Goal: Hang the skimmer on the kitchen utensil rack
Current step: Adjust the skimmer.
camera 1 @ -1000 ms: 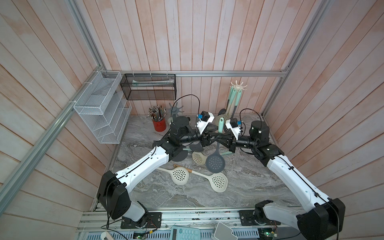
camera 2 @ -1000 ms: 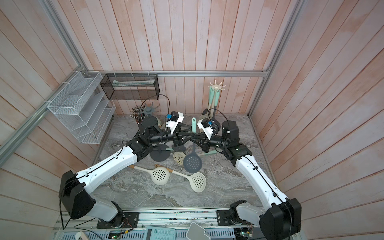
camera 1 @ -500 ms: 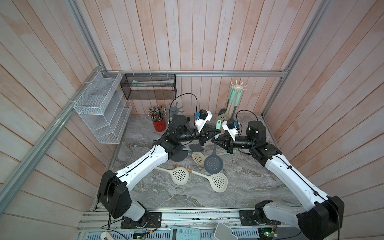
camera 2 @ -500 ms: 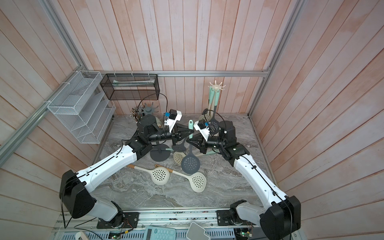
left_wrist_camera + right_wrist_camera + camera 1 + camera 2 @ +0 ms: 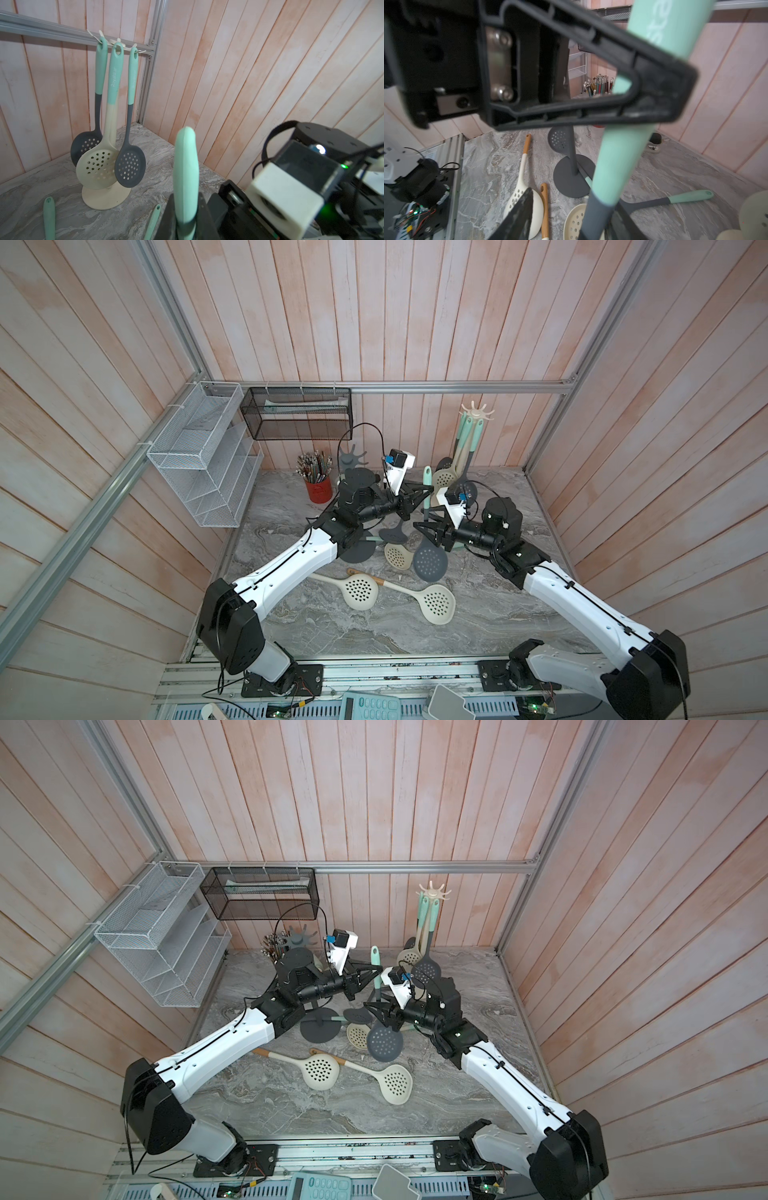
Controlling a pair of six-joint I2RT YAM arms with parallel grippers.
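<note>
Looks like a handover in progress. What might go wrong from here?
1. The left gripper pinches the skimmer by its mint handle alone, with the head hanging below, so it may swing or slip.
2. The right gripper has its open fingers on either side of the handle, and pulling back might knock it.
3. The cream rack already carries three hung skimmers, which the new one may bump.

Overhead stereo pair, two wrist close-ups
</note>
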